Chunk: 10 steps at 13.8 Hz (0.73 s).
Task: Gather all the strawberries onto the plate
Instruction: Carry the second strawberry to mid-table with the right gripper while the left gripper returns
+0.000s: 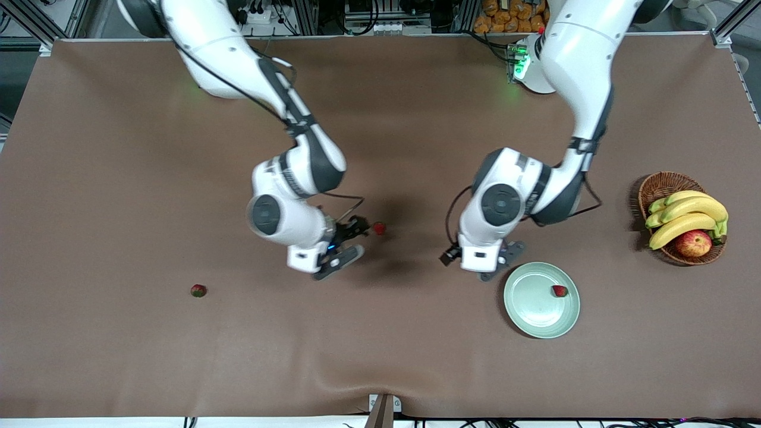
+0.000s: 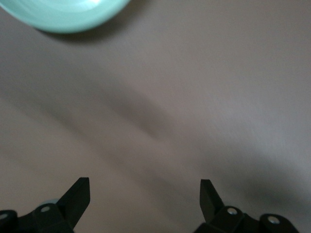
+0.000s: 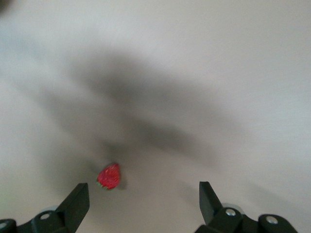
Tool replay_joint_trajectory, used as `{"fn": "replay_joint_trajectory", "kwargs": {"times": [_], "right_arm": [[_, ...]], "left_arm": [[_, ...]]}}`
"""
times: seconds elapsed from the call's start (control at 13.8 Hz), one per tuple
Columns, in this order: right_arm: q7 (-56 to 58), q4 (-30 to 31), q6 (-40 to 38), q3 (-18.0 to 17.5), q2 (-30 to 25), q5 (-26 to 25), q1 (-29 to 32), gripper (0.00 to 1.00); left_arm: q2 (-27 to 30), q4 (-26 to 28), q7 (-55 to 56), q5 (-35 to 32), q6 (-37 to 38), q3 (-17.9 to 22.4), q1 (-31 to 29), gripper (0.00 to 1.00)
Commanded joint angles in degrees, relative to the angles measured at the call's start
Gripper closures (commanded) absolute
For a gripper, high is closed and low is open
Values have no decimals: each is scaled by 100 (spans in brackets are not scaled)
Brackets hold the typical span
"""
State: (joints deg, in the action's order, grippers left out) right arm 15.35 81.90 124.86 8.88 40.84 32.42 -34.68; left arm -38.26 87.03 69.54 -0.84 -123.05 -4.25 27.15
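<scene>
While a brown cloth (image 1: 119, 178) covers the whole table, racks and cables line its edge at the arms' bases. One strawberry (image 1: 198, 290) lies toward the right arm's end. The right gripper (image 1: 351, 241) hangs with jaws apart, a second strawberry (image 1: 379, 228) on the cloth just beside it. The left gripper (image 1: 502, 261), jaws spread and empty, hovers beside the plate (image 1: 535, 321), which holds the third strawberry (image 1: 559, 290). A wicker basket (image 1: 660, 184) of bananas (image 1: 684, 214) and an apple (image 1: 693, 243) sits at the left arm's end. Only the right wrist view shows the berry (image 3: 109, 175) apart from the fingertips (image 3: 77, 199); the left wrist view catches just the plate's rim (image 2: 63, 19).
</scene>
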Motion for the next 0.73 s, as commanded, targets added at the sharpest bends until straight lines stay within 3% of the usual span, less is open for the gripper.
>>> {"fn": "replay_joint_trajectory", "kwargs": {"times": [0.0,0.51,0.65], "right_arm": [[39,203,-110,-62,-331,10,697,0],[100,792,-242,-27,-560,-33,2182,0],[502,801,-234,-18,-499,-453,2597,0]], "left_arm": [[-602,-729,428,40,-148,56,544,0],[-1059,-993,587,-4,-1352,109,1600,0],[-1235,-1109,596,-13,-1440,135,1741,0]]}}
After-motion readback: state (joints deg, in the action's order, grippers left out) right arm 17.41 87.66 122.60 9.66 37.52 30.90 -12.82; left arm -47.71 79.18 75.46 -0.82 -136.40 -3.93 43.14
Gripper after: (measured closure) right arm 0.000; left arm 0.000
